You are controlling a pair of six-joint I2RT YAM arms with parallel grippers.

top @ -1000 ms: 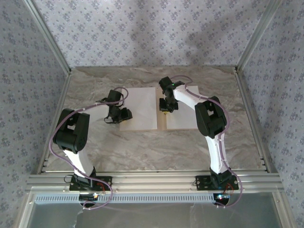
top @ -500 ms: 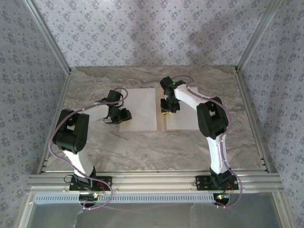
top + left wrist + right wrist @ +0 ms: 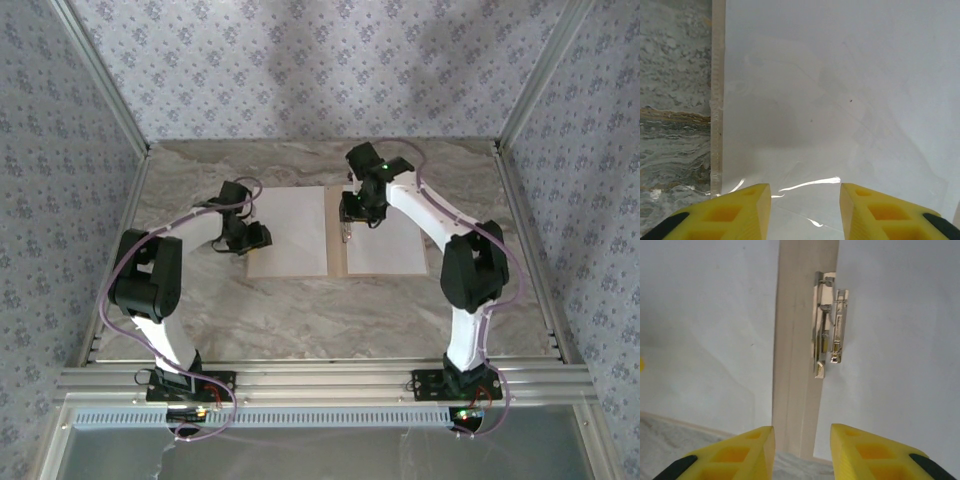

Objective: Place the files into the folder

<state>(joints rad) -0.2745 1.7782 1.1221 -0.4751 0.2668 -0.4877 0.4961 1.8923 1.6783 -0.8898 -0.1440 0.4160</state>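
Your right gripper [image 3: 801, 432] has just opened, empty, over the flat tan cardboard folder [image 3: 792, 340]'s small metal clip [image 3: 829, 325]; left gripper [image 3: 805, 187] sits part-open, empty, above the thin white paper sheet [image 3: 840, 90] left of that clip: files seem in

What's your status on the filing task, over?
Left claw open, right claw open, both empty. Folder open flat, left sheet, right sheet on its covers. Metal clip beside spine.

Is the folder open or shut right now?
Open: the folder lies spread flat, its metal clip exposed on the middle strip between white sheets covering both halves.
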